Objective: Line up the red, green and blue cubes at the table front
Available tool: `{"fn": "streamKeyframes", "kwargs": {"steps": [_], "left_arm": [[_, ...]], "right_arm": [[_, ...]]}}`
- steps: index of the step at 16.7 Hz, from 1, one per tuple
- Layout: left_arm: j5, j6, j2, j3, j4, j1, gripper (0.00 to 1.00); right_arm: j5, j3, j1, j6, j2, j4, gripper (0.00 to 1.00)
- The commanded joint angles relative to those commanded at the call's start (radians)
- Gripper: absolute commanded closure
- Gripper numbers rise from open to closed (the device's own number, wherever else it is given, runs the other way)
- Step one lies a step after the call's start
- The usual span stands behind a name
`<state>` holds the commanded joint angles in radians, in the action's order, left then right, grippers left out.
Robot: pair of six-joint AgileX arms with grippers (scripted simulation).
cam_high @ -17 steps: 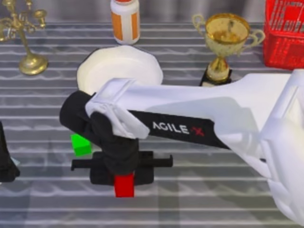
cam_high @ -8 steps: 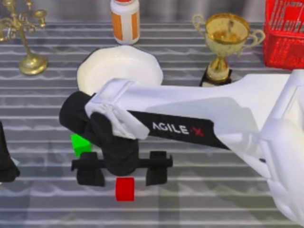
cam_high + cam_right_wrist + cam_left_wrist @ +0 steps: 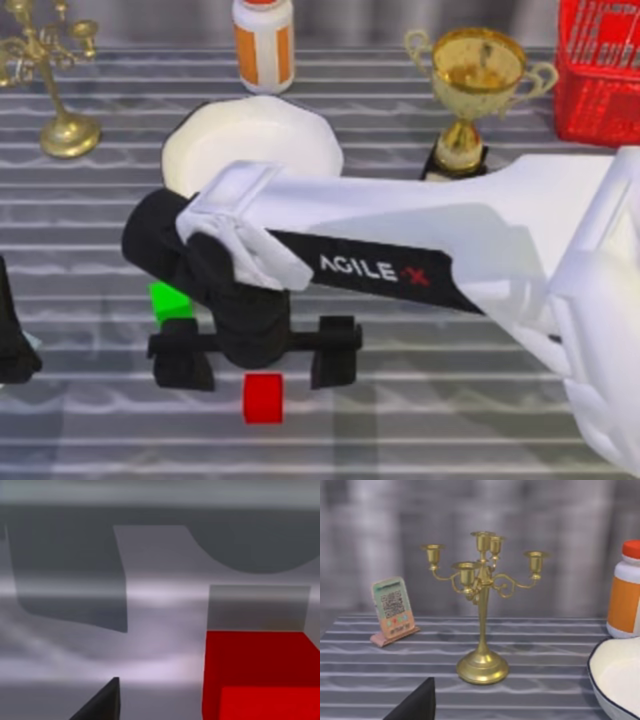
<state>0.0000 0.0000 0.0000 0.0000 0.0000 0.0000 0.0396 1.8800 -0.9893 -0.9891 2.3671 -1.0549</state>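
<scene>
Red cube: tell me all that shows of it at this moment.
The red cube is a small, plain, bright red block with flat matte faces, resting flat on the striped grey table near its front. The right end effector hangs just behind it with fingers spread wide, not touching. The right wrist view shows it close up, free on all visible sides.
</scene>
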Motion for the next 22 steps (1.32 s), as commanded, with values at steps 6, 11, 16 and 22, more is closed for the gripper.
{"fn": "streamKeyframes", "kwargs": {"steps": [6, 11, 16, 22], "left_arm": [[0.000, 0.000, 0.000, 0.000, 0.000, 0.000, 0.00], [0.000, 0.000, 0.000, 0.000, 0.000, 0.000, 0.00], [0.004, 0.044, 0.076, 0.072, -0.042, -0.019, 0.00], [0.006, 0.225, 0.429, 0.348, -0.234, -0.086, 0.00]], "right_arm": [[-0.001, 0.150, -0.010, -0.005, -0.046, -0.205, 0.00], [-0.001, 0.163, -0.004, -0.004, -0.050, -0.219, 0.00], [0.031, 0.083, 0.035, 0.051, -0.152, -0.171, 0.00], [0.115, -0.281, 0.222, 0.259, -0.622, 0.046, 0.00]]}}
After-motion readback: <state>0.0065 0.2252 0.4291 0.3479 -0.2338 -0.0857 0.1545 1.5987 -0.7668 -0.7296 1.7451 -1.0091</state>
